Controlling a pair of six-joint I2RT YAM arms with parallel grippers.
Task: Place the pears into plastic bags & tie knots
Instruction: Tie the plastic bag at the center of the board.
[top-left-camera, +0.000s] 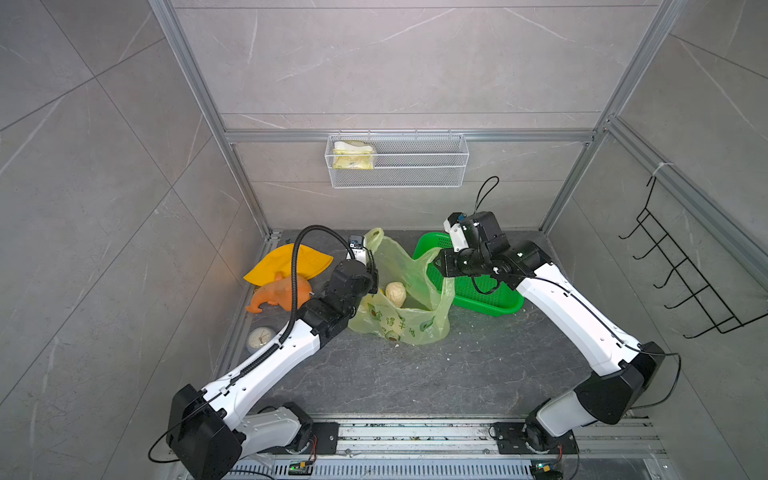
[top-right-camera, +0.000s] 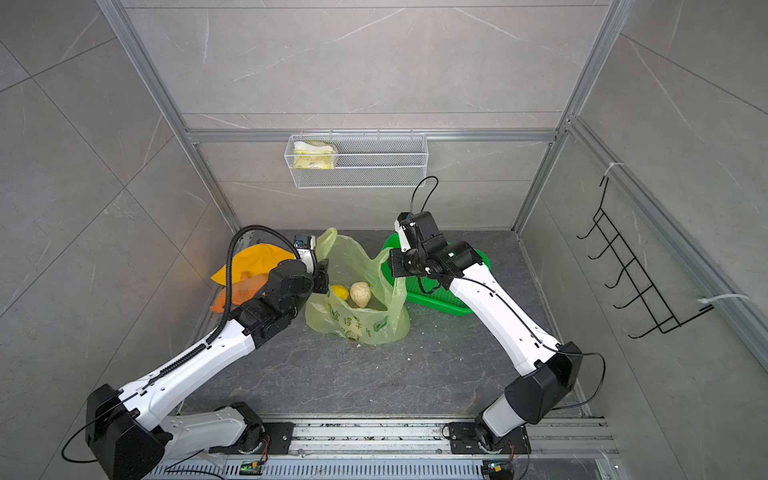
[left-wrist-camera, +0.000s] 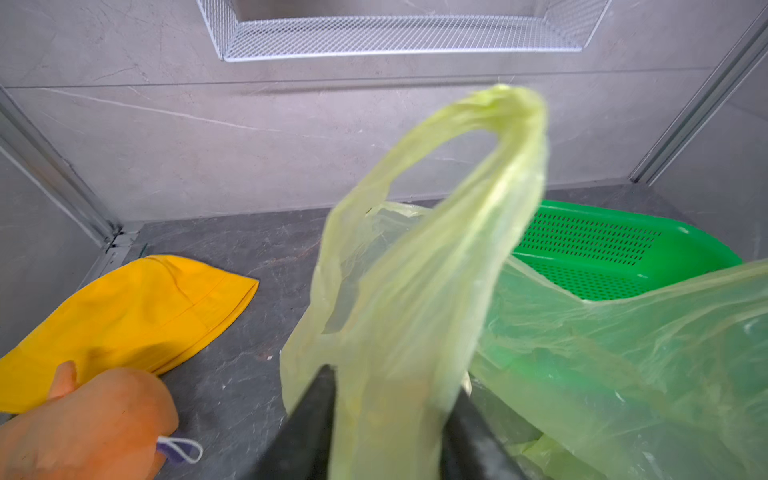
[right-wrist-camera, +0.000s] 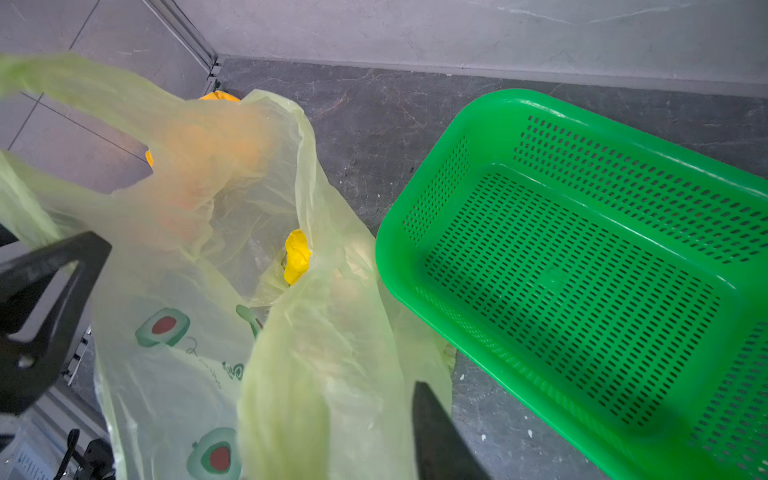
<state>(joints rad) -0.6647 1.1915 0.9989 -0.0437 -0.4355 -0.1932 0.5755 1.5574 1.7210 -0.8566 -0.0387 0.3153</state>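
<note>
Left gripper (left-wrist-camera: 395, 382) was found partly open, closing on one handle loop (left-wrist-camera: 498, 137) of the plastic bag (top-left-camera: 409, 324). The strap was bunched between both fingers and rose clear above them. Right gripper (right-wrist-camera: 262, 316) stood spread, with the bag's other handle (right-wrist-camera: 316, 365) lying loose between its fingers, not pinched.

I recorded the bag standing on the dark work surface (top-left-camera: 415, 382) between my two grippers. Its mouth was open upward, and the two handles were apart and untied.

Both my arms reached forward and bent inward toward the bag. My left wrist was at the bag's left side. My right wrist was over the left end of the green basket (top-left-camera: 490, 299), which stood just beside the bag.

Bag film was thin, translucent, yellow-green and creased, printed with green-and-red fruit motifs. The basket was rigid plastic, rectangular with rounded corners and perforated throughout.

Inside the bag a cream pear (top-right-camera: 360, 294), lumpy and roundish, lay just beside a smooth bright yellow pear (top-right-camera: 340, 292). Whether more fruit lay under the film, I could not tell.
</note>
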